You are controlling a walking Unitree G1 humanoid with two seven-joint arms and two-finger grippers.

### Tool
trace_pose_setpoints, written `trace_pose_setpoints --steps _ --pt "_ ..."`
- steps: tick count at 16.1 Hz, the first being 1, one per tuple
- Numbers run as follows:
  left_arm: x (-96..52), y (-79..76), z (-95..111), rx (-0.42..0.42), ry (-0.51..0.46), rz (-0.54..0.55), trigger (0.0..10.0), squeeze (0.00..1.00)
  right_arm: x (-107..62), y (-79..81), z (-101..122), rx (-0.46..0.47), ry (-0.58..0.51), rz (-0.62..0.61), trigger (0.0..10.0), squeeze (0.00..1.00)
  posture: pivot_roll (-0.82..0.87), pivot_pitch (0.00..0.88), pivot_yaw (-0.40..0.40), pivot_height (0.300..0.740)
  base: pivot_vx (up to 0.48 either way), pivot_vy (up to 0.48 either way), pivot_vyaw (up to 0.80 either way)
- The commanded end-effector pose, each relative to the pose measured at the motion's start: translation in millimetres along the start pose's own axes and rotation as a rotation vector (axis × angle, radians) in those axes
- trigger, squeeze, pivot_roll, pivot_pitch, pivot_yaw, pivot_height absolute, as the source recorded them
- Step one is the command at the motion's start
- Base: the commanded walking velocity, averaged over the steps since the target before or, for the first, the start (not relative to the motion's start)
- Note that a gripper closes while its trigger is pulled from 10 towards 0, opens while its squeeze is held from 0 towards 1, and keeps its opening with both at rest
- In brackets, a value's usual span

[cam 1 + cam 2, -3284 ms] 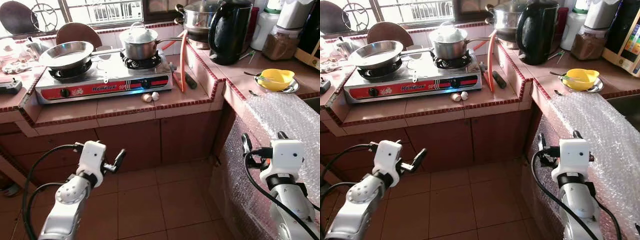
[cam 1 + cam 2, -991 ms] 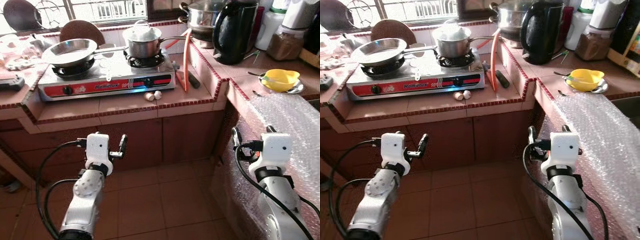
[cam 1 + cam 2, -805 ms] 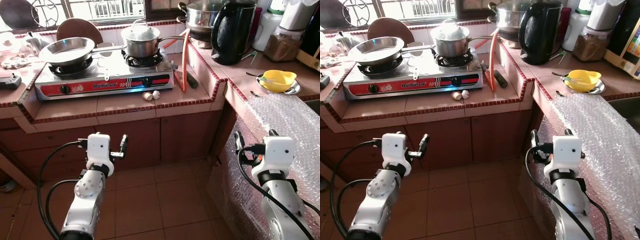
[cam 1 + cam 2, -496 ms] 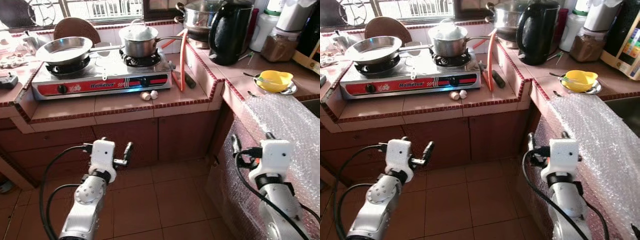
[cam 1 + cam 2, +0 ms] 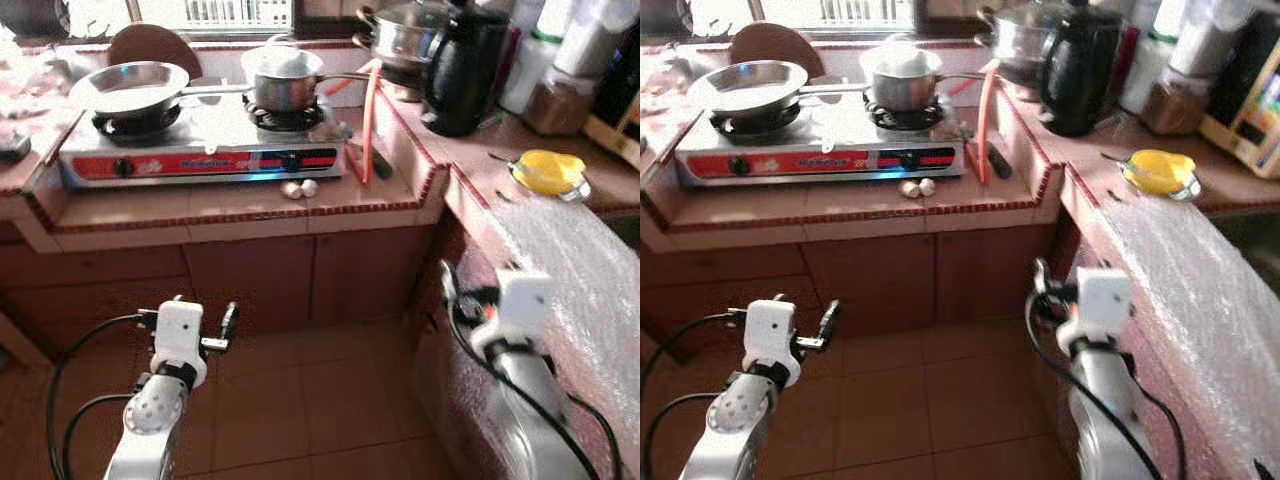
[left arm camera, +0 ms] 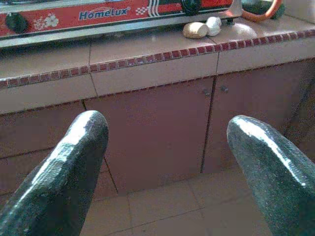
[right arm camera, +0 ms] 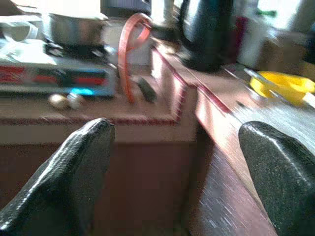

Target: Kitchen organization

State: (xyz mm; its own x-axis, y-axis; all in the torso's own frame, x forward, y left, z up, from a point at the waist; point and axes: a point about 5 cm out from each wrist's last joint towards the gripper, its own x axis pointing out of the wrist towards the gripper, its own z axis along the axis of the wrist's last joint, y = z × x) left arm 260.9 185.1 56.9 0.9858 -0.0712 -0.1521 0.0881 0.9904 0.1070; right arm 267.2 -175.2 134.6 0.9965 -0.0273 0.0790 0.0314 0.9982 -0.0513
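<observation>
A red and silver gas stove (image 5: 200,150) stands on the tiled counter, carrying a steel frying pan (image 5: 130,85) and a lidded pot (image 5: 285,80). Two small pale bulbs (image 5: 300,188) lie in front of it, and they appear again in the left wrist view (image 6: 202,28). My left gripper (image 6: 167,123) is open and empty, low before the brown cabinet doors (image 6: 147,132). My right gripper (image 7: 177,128) is also open and empty, beside the counter corner. A yellow bowl (image 5: 548,170) sits on the right counter.
A black kettle (image 5: 462,70), a big steel pot (image 5: 400,35) and jars crowd the back right corner. An orange hose (image 5: 368,120) loops beside the stove. Bubble wrap (image 5: 570,260) drapes over the right counter's edge. Brown floor tiles (image 5: 300,400) lie between my arms.
The whole picture has shifted and blurred, so the camera moved. My left gripper sits a little lower and further left; both grippers stay open and empty.
</observation>
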Motion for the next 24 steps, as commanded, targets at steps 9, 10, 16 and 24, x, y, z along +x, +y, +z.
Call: trace_pose_setpoints --steps 9,10,16,24 --pt "18.2 -14.0 32.9 -0.009 -0.084 -0.02 10.0 0.0 5.1 -36.1 7.6 -0.061 -0.039 -0.126 10.0 0.0 0.05 0.023 0.004 0.74 0.0 0.0 0.0" --pt "23.0 -17.5 35.7 0.003 -0.097 -0.038 10.0 0.0 -2.8 -43.0 8.1 -0.068 -0.035 -0.155 10.0 0.0 0.02 0.026 0.008 0.74 0.0 0.0 0.0" --pt "32.0 -27.7 40.4 0.017 -0.062 -0.127 10.0 0.0 -30.9 -45.4 -5.4 -0.06 0.02 -0.202 10.0 0.0 -0.01 0.024 0.045 0.74 0.0 0.0 0.0" --pt "30.0 -23.2 35.5 -0.012 -0.038 -0.153 10.0 0.0 -22.8 -32.3 -5.5 -0.03 0.014 -0.179 10.0 0.0 0.0 0.0 0.049 0.74 0.0 0.0 0.0"
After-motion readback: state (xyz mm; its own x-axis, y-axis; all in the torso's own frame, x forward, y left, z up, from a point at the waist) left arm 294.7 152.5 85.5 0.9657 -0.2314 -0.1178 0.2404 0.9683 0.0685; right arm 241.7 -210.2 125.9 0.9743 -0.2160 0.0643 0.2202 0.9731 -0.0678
